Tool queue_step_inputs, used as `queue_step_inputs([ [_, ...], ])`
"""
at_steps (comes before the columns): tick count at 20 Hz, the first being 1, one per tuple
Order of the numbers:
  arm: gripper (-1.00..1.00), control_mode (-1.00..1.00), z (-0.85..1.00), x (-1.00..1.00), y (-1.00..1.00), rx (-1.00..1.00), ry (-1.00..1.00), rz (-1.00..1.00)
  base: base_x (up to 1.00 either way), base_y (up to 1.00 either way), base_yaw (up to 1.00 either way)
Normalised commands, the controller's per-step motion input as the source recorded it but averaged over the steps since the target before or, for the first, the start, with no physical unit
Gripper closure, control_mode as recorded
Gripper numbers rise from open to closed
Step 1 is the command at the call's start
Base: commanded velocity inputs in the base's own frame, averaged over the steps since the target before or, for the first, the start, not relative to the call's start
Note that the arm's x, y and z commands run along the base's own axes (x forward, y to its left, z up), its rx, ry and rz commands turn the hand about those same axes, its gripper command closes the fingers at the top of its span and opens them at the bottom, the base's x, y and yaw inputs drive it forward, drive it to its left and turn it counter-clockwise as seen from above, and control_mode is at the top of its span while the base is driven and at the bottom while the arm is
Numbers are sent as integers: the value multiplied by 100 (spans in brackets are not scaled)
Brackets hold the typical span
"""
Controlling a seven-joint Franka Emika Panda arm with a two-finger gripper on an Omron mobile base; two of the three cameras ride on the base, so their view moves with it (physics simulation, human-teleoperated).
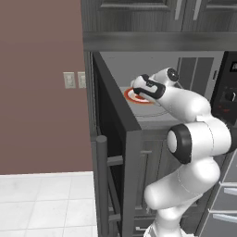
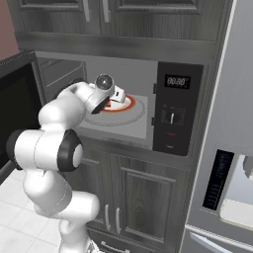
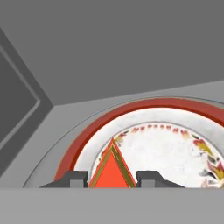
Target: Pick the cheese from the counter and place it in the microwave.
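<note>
Dark cabinets frame the open microwave [image 2: 123,89]; at hand-view bottom centre, the gripper [image 3: 112,178] pinches the cheese [image 3: 111,168] over a red-rimmed plate [image 3: 175,148] inside. Placing step; next, release and withdraw.

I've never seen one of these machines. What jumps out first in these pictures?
The white arm reaching into the open microwave, its door swung wide. Inside lies a red-rimmed plate, and above it the gripper pinches an orange cheese wedge between its fingertips.
</note>
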Motion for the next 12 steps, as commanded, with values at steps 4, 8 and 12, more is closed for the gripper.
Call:
queue_step_inputs([
  [4,100,-100,-4,35,-6,7,0,0,0,0,0],
  [8,100,-100,0,31,0,8,0,0,0,0,0],
  [12,100,-100,-10,23,-5,6,0,0,0,0,0],
])
